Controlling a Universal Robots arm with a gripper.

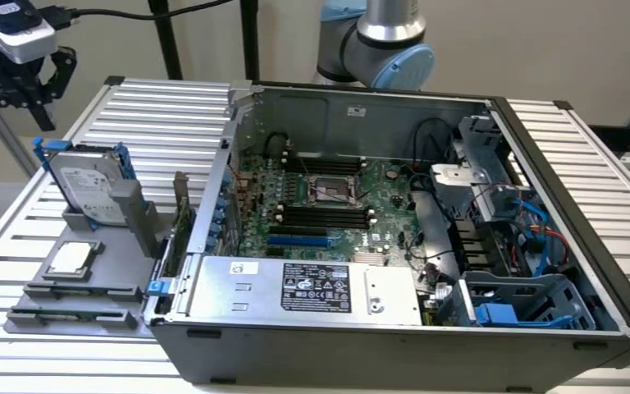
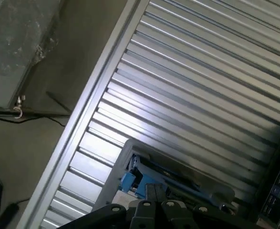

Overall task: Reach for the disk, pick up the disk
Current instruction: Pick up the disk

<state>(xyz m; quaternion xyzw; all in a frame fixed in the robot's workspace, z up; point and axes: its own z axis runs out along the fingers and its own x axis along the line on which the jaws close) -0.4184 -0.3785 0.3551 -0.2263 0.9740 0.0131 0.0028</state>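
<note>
The disk (image 1: 83, 187) stands on edge in a grey holder (image 1: 129, 215) on the ribbed table, at the exterior view's left; it is silver with a white label and blue rails. My gripper (image 1: 22, 92) hangs above and behind it, well clear, with its black fingers closed together and nothing between them. In the wrist view the disk (image 2: 164, 177) is seen edge-on from above, with its blue rail close to the gripper's dark body.
A small square CPU chip (image 1: 71, 258) lies in a grey tray in front of the disk. The open computer case (image 1: 403, 222) fills the middle and right, with a silver power supply (image 1: 304, 287) at its front. The ribbed table (image 1: 151, 107) ends near the holder.
</note>
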